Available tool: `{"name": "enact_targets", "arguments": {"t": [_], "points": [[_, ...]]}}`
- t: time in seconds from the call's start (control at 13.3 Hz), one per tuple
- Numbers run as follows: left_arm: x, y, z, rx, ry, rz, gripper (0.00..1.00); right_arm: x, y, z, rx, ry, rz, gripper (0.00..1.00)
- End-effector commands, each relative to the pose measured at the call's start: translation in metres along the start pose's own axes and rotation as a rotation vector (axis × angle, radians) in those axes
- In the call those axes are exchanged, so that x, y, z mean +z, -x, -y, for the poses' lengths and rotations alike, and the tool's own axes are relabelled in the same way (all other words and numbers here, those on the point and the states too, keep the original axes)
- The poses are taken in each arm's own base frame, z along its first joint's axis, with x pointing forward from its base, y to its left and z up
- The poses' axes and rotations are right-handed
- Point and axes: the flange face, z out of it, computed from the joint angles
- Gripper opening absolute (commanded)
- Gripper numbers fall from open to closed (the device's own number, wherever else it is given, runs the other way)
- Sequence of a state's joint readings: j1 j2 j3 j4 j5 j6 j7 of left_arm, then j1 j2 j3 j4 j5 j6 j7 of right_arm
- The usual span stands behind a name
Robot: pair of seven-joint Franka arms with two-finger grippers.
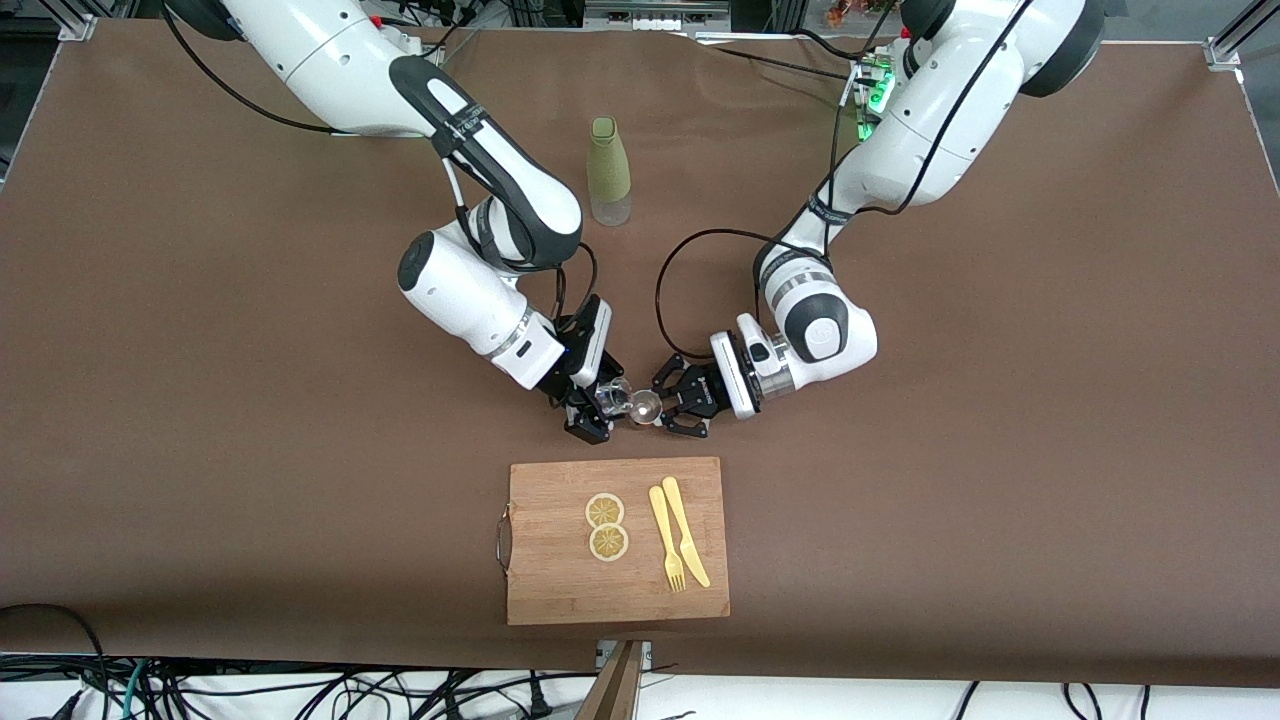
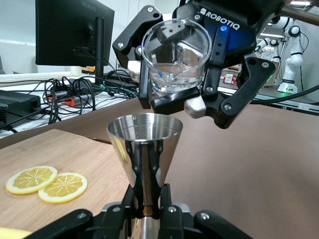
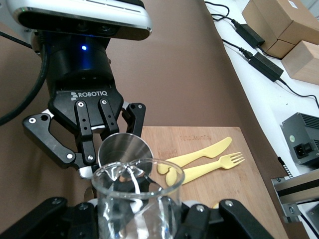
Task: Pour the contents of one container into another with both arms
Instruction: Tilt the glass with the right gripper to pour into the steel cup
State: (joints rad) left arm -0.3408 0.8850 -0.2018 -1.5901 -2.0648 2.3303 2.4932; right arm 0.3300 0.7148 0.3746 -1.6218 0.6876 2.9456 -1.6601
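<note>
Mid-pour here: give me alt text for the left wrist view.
The right gripper holds the clear glass cup tilted above the metal jigger, which the left gripper holds upright. Two lemon slices lie on the wooden cutting board beside it.

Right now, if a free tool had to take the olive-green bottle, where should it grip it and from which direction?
Probably around the wide lower body of the olive-green bottle, coming in level from the side. It stands upright alone on the table, and it narrows toward the neck, so a grip near the top could slip. Both tools are busy: the right tool holds the glass cup, the left tool the jigger.
</note>
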Motion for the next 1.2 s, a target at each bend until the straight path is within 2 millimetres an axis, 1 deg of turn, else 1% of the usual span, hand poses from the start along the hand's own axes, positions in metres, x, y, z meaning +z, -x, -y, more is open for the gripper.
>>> {"name": "enact_targets", "arguments": {"t": [0.0, 0.15, 0.3, 0.75, 0.9, 1.13], "points": [[0.005, -0.005, 0.000, 0.029, -0.040, -0.015, 0.00, -0.006, -0.007, -0.003, -0.017, 0.019, 0.005, 0.00], [0.005, -0.005, 0.000, 0.029, -0.040, -0.015, 0.00, -0.003, -0.008, -0.001, -0.050, 0.013, 0.014, 0.00], [0.005, -0.005, 0.000, 0.029, -0.040, -0.015, 0.00, -0.004, -0.009, -0.003, -0.059, 0.018, 0.015, 0.00], [0.005, -0.004, 0.000, 0.029, -0.041, -0.014, 0.00, 0.003, -0.010, 0.002, -0.137, 0.019, 0.060, 0.00], [0.005, -0.005, 0.000, 0.029, -0.040, -0.015, 0.00, 0.003, -0.011, 0.000, -0.164, 0.025, 0.072, 0.00], [0.005, -0.005, 0.000, 0.029, -0.040, -0.015, 0.00, 0.007, -0.009, 0.001, -0.162, 0.022, 0.073, 0.00]]}}
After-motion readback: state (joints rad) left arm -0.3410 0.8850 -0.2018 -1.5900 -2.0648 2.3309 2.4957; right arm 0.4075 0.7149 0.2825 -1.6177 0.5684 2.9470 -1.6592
